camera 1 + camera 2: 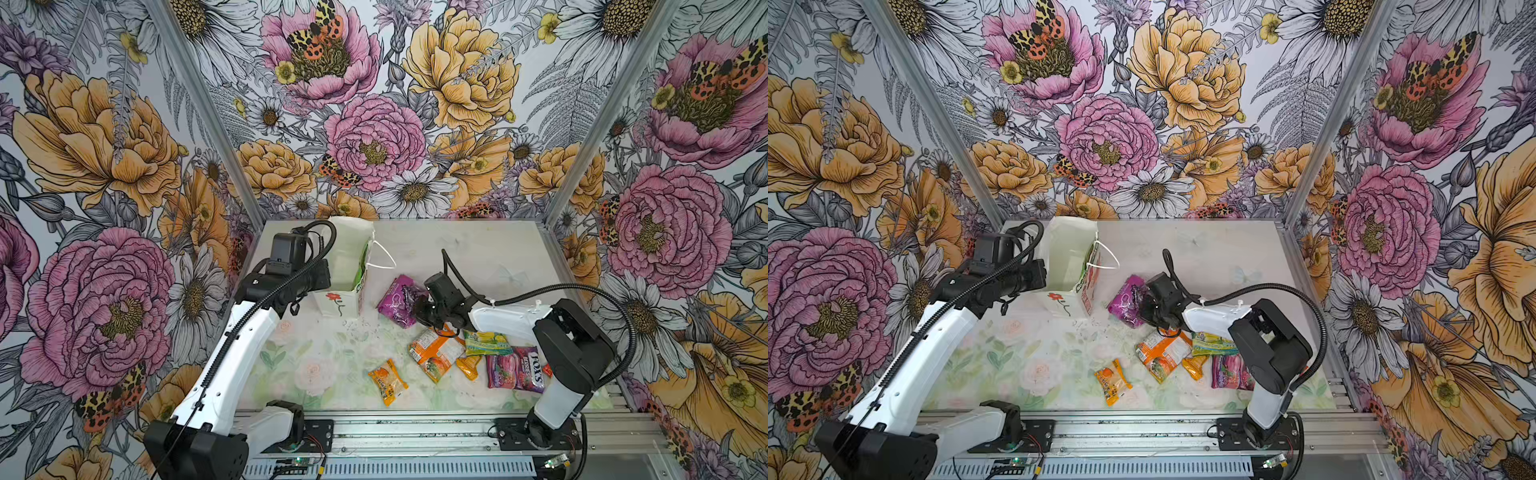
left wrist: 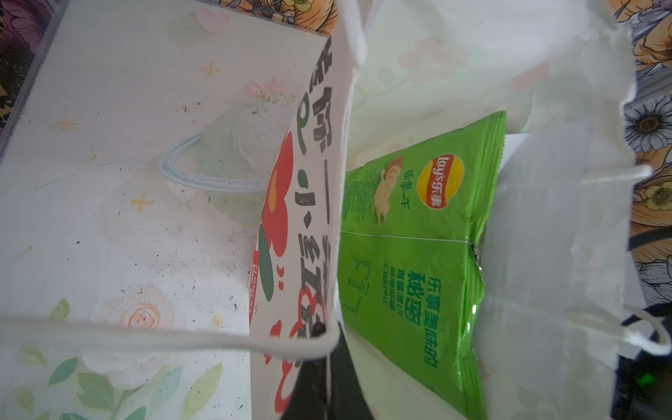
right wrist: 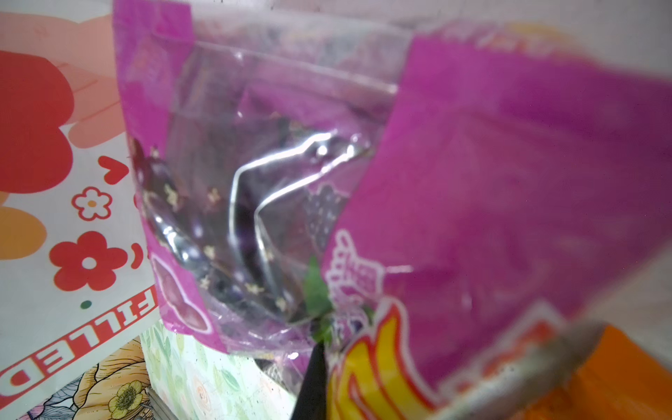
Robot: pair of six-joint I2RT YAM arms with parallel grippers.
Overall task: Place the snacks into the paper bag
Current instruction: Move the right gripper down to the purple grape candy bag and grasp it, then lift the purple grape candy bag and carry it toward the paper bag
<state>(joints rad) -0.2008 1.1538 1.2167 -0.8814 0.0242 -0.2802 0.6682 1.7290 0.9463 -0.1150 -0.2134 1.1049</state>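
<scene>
Right then, my right pincer (image 1: 417, 311) was closed on the edge of the purple pouch (image 1: 397, 299), which lay on the worktop (image 1: 316, 361) just beside the paper bag (image 1: 347, 257). My left pincer (image 2: 324, 358) was clamped shut, on the bag's printed wall as far as I could judge, holding the mouth open. The green chips bag (image 2: 418, 254) sat inside already. So I took this as the pick-up step for the pouch. Next I judged I would need to lift it clear, carry it over the rim and let go above the opening. The orange packs (image 1: 432, 353) waited nearer the front.
</scene>
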